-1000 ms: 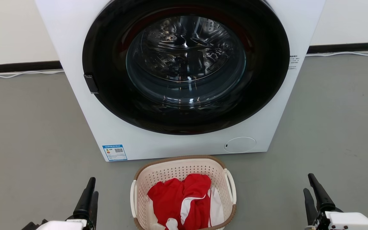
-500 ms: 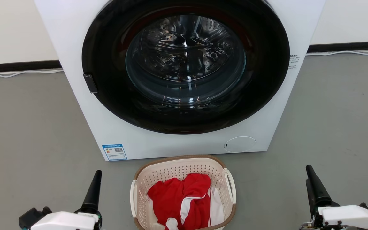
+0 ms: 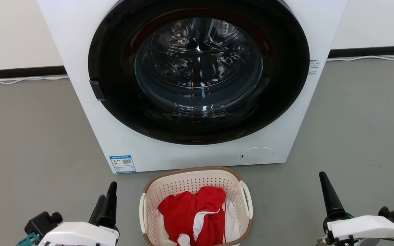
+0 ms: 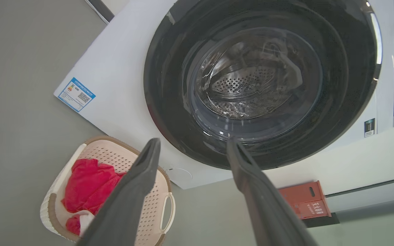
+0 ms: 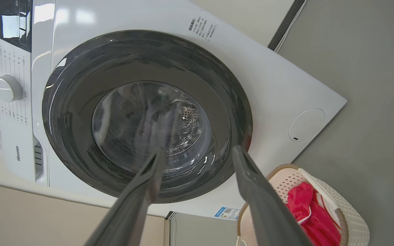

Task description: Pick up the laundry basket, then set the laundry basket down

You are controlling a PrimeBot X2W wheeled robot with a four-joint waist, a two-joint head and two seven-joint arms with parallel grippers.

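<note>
Standing on the floor: the laundry basket (image 3: 183, 182) (image 4: 104, 153) (image 5: 351, 218), upright on the grey floor (image 3: 29, 136) just in front of the washing machine (image 3: 80, 51), below its round door.
Basket contents: red and white clothes (image 3: 190, 212) bunched inside.
Left gripper (image 3: 107, 191) (image 4: 193, 141): held higher than the basket, to its left, near it but apart; its two fingers are spread with nothing between them, pointing toward the machine.
Right gripper (image 3: 323, 177) (image 5: 199, 150): held higher than the basket, to its right, well apart from it; the right wrist view shows its fingers parted and gripping nothing.
Machine front: dark door ring, drum (image 3: 198, 61) showing through the glass, blue label (image 3: 122, 163) at the lower left corner.
Beside the machine: a red box (image 4: 303, 201) on the floor by the wall.
</note>
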